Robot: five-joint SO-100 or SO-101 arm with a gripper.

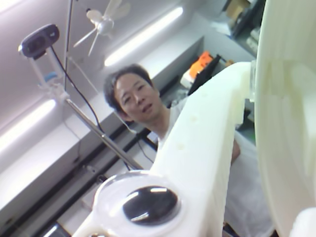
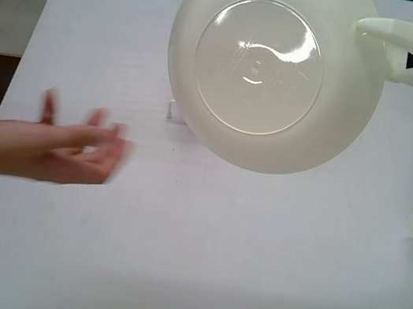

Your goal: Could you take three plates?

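Currently the gripper (image 2: 371, 27) clamps the rim of the cream-white plate (image 2: 269, 70), a smooth round plastic dish held aloft, underside up, over the far part of the white table (image 2: 192, 280). A blurred hand (image 2: 71, 151) reaches in from the left.

Cream plate (image 2: 272, 78) held up near the camera at 12 o'clock, underside facing the lens, covering the upper middle of the table (image 2: 169, 276). Gripper (image 2: 365, 26) clamps its rim at the plate's 2 o'clock. Open hand (image 2: 79, 152), palm up and blurred, reaches in at 9 o'clock.
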